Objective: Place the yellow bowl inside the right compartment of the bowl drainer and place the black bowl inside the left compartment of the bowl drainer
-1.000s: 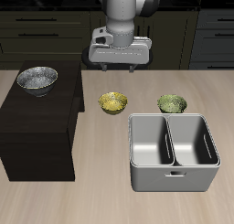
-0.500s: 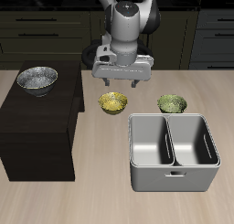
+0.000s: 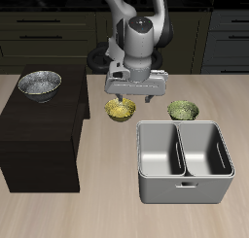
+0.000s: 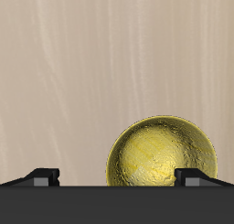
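Note:
The yellow bowl (image 3: 121, 109) sits on the table just behind the bowl drainer (image 3: 185, 184), a grey tub whose two wells hold nothing. My gripper (image 3: 129, 94) hangs open right above the yellow bowl, not touching it. In the wrist view the yellow bowl (image 4: 163, 154) lies below the wide-apart fingertips (image 4: 41, 176), off-centre toward one finger. The black bowl (image 3: 39, 84), wide with a speckled grey inside, rests on top of a dark box far from the gripper.
A small olive-green bowl (image 3: 183, 110) stands behind the drainer, beside the yellow bowl. The dark box (image 3: 39, 140) is a tall block at the table's side. Dark cabinets line the back.
The arm has come down and forward from the back of the table, and the open gripper now sits just over the yellow bowl. The bowls and drainer have not moved.

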